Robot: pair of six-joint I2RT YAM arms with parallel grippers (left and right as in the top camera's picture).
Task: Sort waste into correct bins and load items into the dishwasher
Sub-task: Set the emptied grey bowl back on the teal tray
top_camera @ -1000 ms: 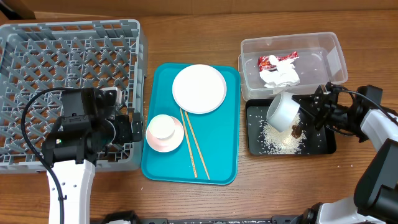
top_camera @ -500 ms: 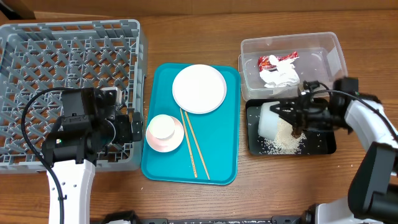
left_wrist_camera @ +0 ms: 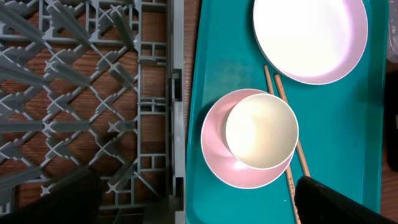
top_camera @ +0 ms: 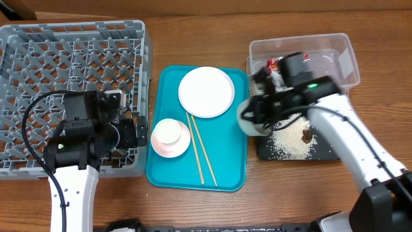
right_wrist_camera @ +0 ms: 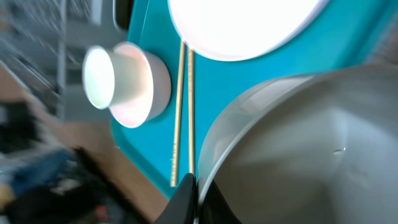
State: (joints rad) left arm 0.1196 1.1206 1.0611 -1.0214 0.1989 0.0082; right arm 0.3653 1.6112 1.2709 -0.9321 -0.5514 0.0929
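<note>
My right gripper (top_camera: 257, 118) is shut on the rim of the pale bowl (top_camera: 244, 121), holding it over the right edge of the teal tray; the right wrist view shows the bowl (right_wrist_camera: 311, 149) pinched at its rim. The white plate (top_camera: 206, 92), the pink saucer (top_camera: 172, 147) with the white cup (top_camera: 168, 131) on it, and two chopsticks (top_camera: 201, 151) lie on the teal tray. Rice (top_camera: 286, 143) and a brown scrap (top_camera: 307, 136) lie in the black tray (top_camera: 335, 153). The red wrapper (top_camera: 275, 63) is in the clear tub (top_camera: 335, 55); the napkin is hidden by my arm. My left gripper (top_camera: 138, 132) is open and empty beside the saucer (left_wrist_camera: 217, 155).
The grey dish rack (top_camera: 71, 77) stands at the left; its wall (left_wrist_camera: 176, 124) lies between my left fingers. The teal tray (top_camera: 225, 174) sits in the middle. Bare wooden table runs along the front.
My right arm has swung left from over the black tray to the teal tray's right edge, carrying the bowl. The left arm has not moved.
</note>
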